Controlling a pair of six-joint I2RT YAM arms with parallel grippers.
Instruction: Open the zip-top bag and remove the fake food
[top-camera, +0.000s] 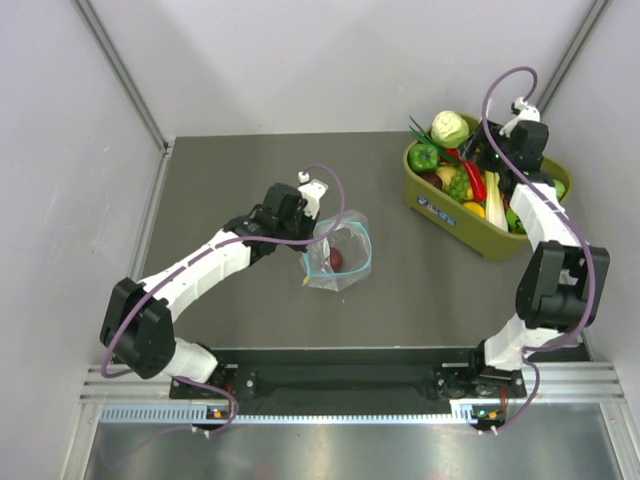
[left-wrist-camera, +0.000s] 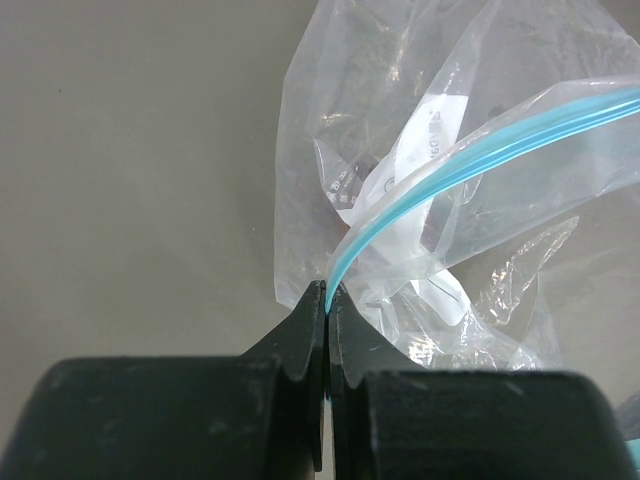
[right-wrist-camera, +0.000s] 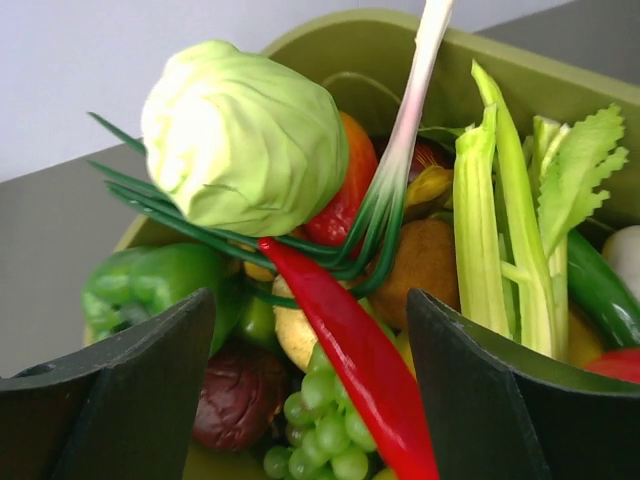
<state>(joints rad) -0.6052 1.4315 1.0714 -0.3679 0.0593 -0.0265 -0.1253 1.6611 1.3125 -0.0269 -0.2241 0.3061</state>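
Jaws of the left gripper clamp the teal zip strip of the zip-top bag, well left of the green tub; right gripper stands wide apart over that tub, where chili and cabbage lie

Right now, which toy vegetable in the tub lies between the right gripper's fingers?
The long red chili, running diagonally through the gap of the right gripper; the pale cabbage sits above it, the green pepper beside one finger.
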